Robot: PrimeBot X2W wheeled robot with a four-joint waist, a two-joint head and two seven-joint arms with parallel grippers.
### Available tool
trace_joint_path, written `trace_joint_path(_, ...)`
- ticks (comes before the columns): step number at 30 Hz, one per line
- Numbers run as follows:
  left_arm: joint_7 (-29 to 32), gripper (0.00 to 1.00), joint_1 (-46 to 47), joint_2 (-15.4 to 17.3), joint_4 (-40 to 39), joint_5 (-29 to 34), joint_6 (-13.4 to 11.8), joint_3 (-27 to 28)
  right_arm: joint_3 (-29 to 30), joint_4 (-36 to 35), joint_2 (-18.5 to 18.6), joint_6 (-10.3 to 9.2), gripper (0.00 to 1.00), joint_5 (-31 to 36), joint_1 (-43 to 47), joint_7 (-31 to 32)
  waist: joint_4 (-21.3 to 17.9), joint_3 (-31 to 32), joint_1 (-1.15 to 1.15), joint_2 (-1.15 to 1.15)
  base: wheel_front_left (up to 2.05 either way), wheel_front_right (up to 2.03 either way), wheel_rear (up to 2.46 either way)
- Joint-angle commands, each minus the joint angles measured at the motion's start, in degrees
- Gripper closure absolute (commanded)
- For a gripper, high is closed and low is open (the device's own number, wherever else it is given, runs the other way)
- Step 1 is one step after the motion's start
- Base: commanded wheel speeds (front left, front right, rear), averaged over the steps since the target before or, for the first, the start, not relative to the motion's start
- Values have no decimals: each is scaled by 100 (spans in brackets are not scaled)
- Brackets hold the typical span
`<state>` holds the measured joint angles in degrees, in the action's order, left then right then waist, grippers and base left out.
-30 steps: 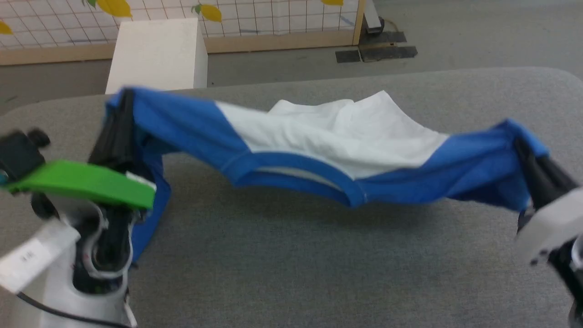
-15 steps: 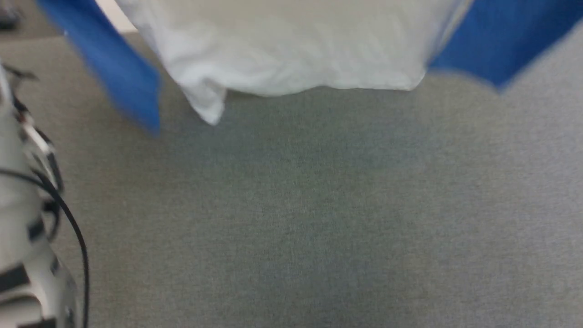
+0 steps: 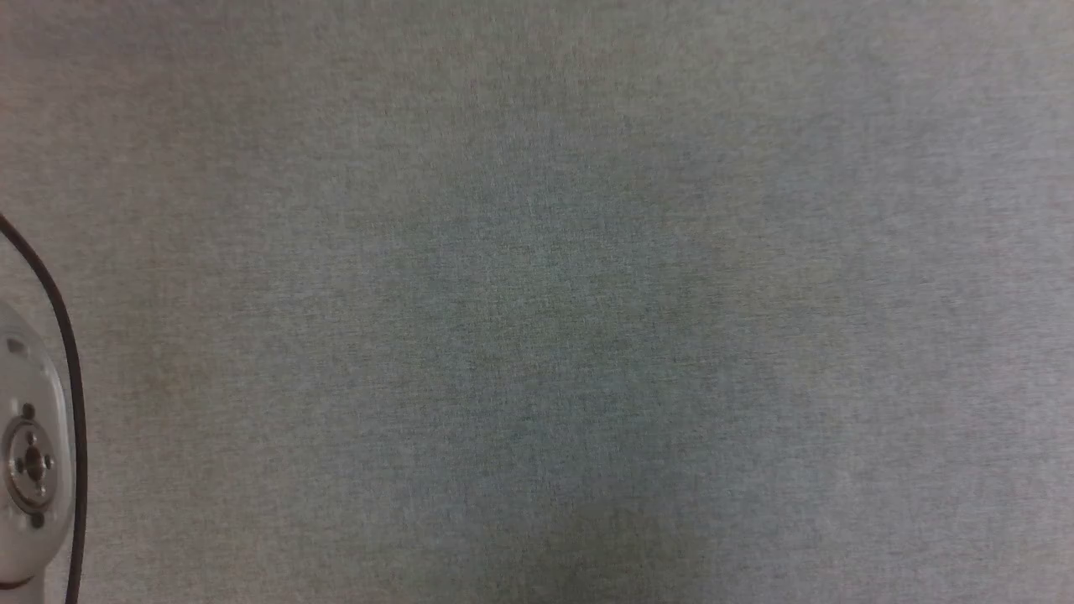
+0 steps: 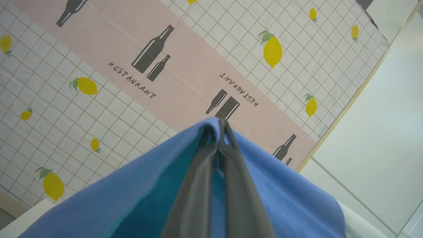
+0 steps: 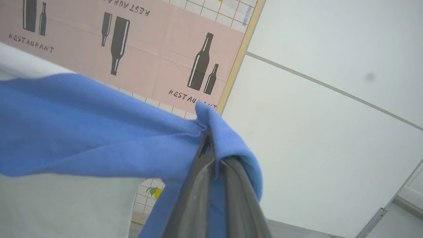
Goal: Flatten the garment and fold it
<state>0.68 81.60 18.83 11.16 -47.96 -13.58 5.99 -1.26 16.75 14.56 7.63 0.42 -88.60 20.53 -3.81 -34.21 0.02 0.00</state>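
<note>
**Shirt held up, ready to spread**

Your left gripper (image 4: 218, 132) and right gripper (image 5: 210, 142) are each pinched tight on blue cloth of the shirt (image 5: 82, 132), raised above the table (image 3: 537, 302). You're likely flattening it. Next, lower it evenly onto the table, stretched taut.

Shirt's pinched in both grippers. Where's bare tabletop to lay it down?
In the head view the grey tabletop is bare from centre to the right and top edges. Crowded spot: lower left, where a pale arm joint and its black cable intrude. The left gripper and right gripper each clamp blue T-shirt fabric.
</note>
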Motion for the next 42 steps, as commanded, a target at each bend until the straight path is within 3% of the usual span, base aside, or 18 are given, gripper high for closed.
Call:
trace_joint_path(1,-108,100,81,80,112,52,56,60,29,221,4,-14,100,44,-53,-102,64,-314,-2,0,0,0,0)
trace_joint_path(6,-167,100,-352,105,478,69,287,-18,-189,790,-43,-14,100,-226,253,-391,132,-336,-2,0,0,0,0)
trace_joint_path(12,77,100,-1732,198,854,214,658,-394,-559,1196,103,-14,100,-916,1485,-414,205,56,-2,0,0,0,0)
trace_joint_path(20,472,100,-3896,485,598,524,946,-945,-652,440,436,-14,100,-1979,3673,176,228,980,-2,0,0,0,0)
trace_joint_path(27,832,100,-5914,545,-444,478,676,-1049,125,-1094,451,-14,100,-2202,5777,825,268,1705,-2,0,0,0,0)
trace_joint_path(33,1206,100,-7343,613,-1312,337,360,-1012,701,-2215,140,-14,100,-2096,7241,1327,289,2095,-2,0,0,0,0)
trace_joint_path(42,1693,100,-9023,736,-2326,395,-178,-1089,1206,-2830,-276,-14,100,-1823,8548,1812,373,2460,-2,0,0,0,0)
